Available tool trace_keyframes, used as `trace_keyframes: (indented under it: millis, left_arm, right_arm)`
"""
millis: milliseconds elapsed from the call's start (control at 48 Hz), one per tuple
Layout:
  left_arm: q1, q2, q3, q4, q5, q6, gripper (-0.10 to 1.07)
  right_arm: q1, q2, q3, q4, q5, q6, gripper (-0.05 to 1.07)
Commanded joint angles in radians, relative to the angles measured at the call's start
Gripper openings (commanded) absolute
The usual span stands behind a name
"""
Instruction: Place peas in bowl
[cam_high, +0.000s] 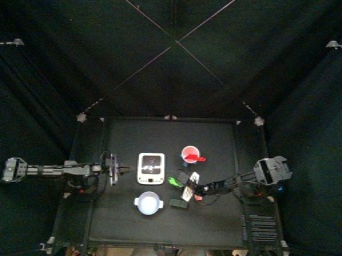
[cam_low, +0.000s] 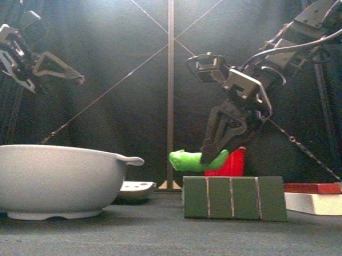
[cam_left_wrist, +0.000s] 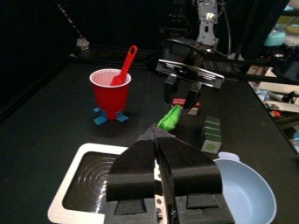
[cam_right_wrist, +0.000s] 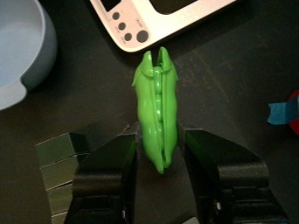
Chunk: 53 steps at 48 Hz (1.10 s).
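A green pea pod (cam_right_wrist: 155, 105) is held between the jaws of my right gripper (cam_right_wrist: 158, 144), which is shut on it. In the front view the pod (cam_low: 197, 158) hangs low over the table under that gripper (cam_low: 225, 135), right of the pale bowl (cam_low: 60, 180). The bowl also shows in the top view (cam_high: 151, 204), near the table's front, and in the right wrist view (cam_right_wrist: 21, 52). The left wrist view shows the pod (cam_left_wrist: 173, 116) and the bowl (cam_left_wrist: 247, 189). My left gripper (cam_left_wrist: 158, 153) is shut and empty, over the left of the table (cam_high: 107, 170).
A white hot plate lies left of centre. A red cup (cam_left_wrist: 112, 91) holding a red spoon stands behind the pod. A dark green box (cam_low: 234, 197) stands in front of it. A red-and-white book (cam_low: 315, 199) lies at the front right.
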Motion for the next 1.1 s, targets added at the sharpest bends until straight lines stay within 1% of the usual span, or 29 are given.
trace_keyframes:
  millis: [0,146,312,583,708,917,1083]
  left_arm:
    - [0.003,0.003,-0.012,-0.002,-0.009,0.002,0.32]
    - [0.005,0.003,-0.012,-0.002,-0.009,0.002,0.32]
    - [0.003,0.005,-0.012,-0.002,-0.009,0.002,0.32]
    - [0.003,0.003,-0.012,0.0,-0.009,0.0,0.32]
    - [0.003,0.003,-0.011,-0.002,-0.009,0.002,0.32]
    - [0.003,0.003,-0.011,-0.002,-0.009,0.002,0.32]
    - [0.003,0.005,-0.011,-0.002,-0.009,0.002,0.32]
  right_arm:
    - [0.002,-0.026,-0.025,-0.002,0.002,0.0,0.65]
    - [0.003,-0.025,-0.058,-0.009,-0.008,-0.002,0.65]
    - [0.023,-0.011,-0.103,-0.063,-0.008,0.0,0.65]
    - [0.084,0.066,-0.232,-0.17,-0.02,-0.002,0.65]
    - [0.107,0.11,-0.288,-0.202,-0.041,0.0,0.66]
    - [0.115,0.173,-0.354,-0.21,-0.117,-0.002,0.66]
    - [0.109,0.207,-0.388,-0.212,-0.146,-0.002,0.67]
